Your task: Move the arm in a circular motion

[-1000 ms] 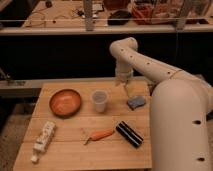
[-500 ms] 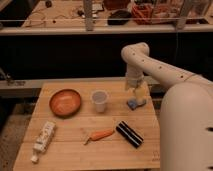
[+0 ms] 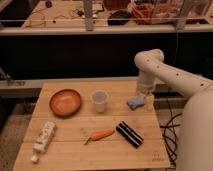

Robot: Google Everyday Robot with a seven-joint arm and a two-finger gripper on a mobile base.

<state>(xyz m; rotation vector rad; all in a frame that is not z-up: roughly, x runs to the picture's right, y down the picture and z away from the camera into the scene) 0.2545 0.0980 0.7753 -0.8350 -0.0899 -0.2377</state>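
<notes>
Your landmark is the clear cup [image 3: 99, 100], mid-surface. Nearest you, front-left of it, a white bottle [image 3: 43, 138] lies flat on the wooden surface [image 3: 75, 150]. A carrot [image 3: 100, 134] sits just in front of the cup, and a black striped bar [image 3: 129, 134] lies front-right. Left of the cup is the orange bowl [image 3: 65, 102]. Right of it lies a blue sponge [image 3: 135, 103], and the gripper [image 3: 148, 101] hangs right beside that sponge at the surface's right edge. Finger state: can't tell. The arm [image 3: 165, 80] comes in from your right, its elbow bent above and behind the gripper, right of the cup.
</notes>
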